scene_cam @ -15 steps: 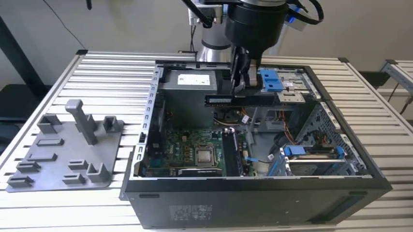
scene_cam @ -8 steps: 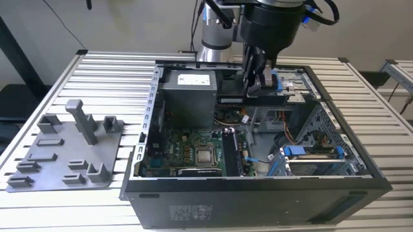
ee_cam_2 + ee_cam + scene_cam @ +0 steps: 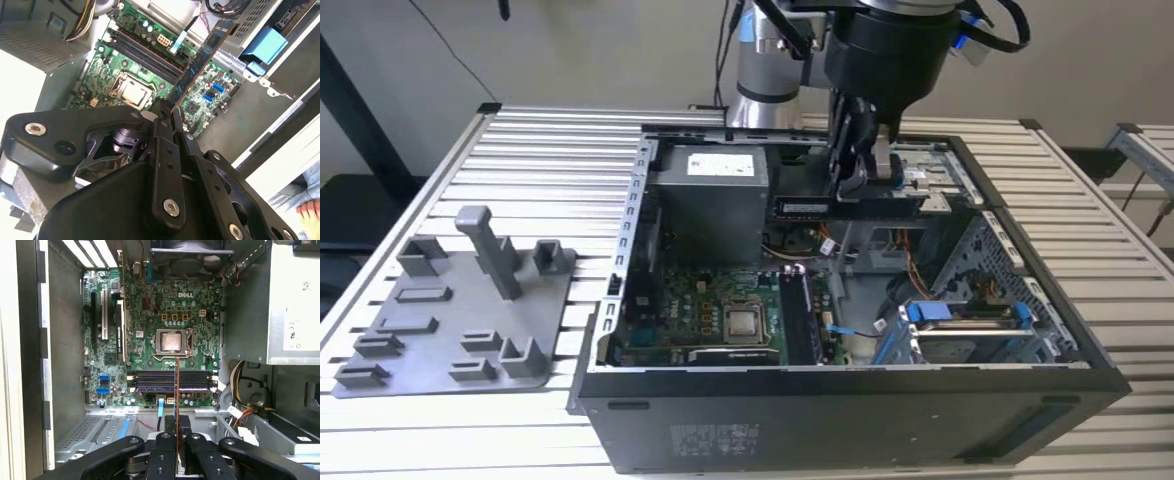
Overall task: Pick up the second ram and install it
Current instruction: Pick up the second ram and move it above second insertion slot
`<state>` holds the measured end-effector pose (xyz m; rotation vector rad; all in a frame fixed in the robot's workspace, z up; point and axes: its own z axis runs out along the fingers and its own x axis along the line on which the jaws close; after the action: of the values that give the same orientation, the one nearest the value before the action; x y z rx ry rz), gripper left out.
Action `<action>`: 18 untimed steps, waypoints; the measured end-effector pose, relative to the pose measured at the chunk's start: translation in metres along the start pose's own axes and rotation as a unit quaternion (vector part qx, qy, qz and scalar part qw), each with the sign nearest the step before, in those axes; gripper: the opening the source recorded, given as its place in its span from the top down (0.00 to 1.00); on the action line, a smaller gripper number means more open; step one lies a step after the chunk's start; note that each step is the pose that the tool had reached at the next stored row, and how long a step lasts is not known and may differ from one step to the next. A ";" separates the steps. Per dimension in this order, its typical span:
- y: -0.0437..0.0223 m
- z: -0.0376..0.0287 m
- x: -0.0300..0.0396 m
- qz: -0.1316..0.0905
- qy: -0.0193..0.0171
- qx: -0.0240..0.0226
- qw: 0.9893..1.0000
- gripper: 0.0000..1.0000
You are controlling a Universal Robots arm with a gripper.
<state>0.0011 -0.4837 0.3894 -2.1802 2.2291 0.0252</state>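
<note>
The exterior view is looking down at a slant from well back, taking in the whole open computer case point(image 3: 854, 420) on the slatted table point(image 3: 534, 140). Both wrist views are looking past the gripper point(image 3: 176, 426) point(image 3: 167, 107) into the case from close by, the first facing it squarely and the second obliquely. All three are sharing the motherboard point(image 3: 150, 340) point(image 3: 707, 310).

A robotics lab or test workshop — a slatted aluminium bench point(image 3: 547, 150) carries an open desktop computer case point(image 3: 854, 420) with its motherboard point(image 3: 150, 330) bare; a grey fixture plate point(image 3: 454, 312) lies beside it; an industrial robot arm point(image 3: 767, 70) stands behind, against a plain wall point(image 3: 587, 50).
</note>
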 end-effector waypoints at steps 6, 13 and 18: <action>0.0000 0.0007 -0.0004 0.031 0.000 0.001 1.000 0.86; 0.0002 0.0010 -0.0078 0.032 0.000 0.001 0.999 0.86; 0.0006 0.0027 -0.0286 0.032 0.000 0.001 0.999 0.86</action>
<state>0.0011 -0.4550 0.3875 -2.1076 2.2973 0.0240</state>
